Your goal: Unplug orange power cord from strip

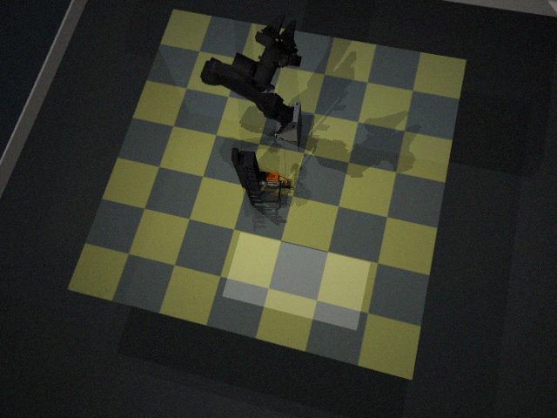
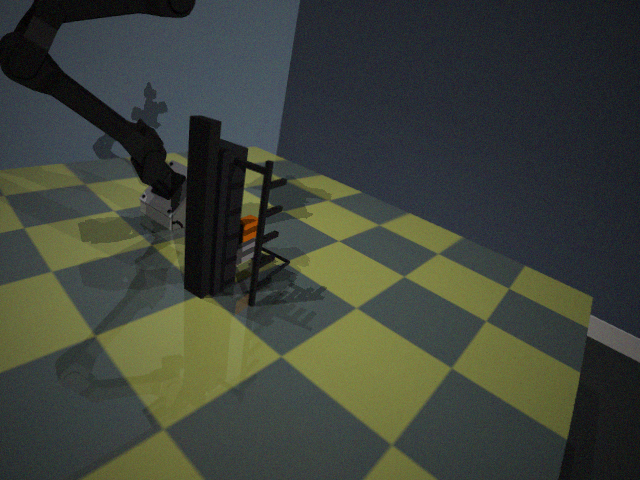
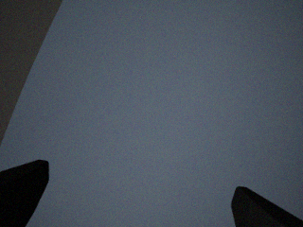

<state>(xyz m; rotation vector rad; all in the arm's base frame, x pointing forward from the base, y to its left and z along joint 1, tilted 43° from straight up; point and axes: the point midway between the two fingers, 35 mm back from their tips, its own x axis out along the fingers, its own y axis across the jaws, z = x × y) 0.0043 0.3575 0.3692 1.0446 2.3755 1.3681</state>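
From the top, we see the strip [image 1: 246, 172] standing upright near the middle of the checkered counter [image 1: 395, 252], with the orange plug [image 1: 271, 177] seated on its face, so by our reading the unplugging is not yet done. A thin dark rack [image 1: 270, 202] stands just in front of that face. The arm [image 1: 243, 76] lies well back, folded over its base just behind the strip, and its gripper [image 1: 281, 29] points away from the strip; nothing is touching the plug.

On the exterior view, we get what the top hides: how tall the strip [image 2: 204, 206] stands, and that the plug [image 2: 249, 227] sits about halfway up it, tucked behind the rungs of the rack [image 2: 261, 232]. A reach will have to slip between those bars, we'd say. The cord itself we cannot make out here. The gripper is out of this picture.

At the wrist, we see only blank wall, with two dark fingertips low in the corners, far apart. That settles it: the gripper [image 3: 142, 215] stands wide apart with nothing between, aimed nowhere near the strip.
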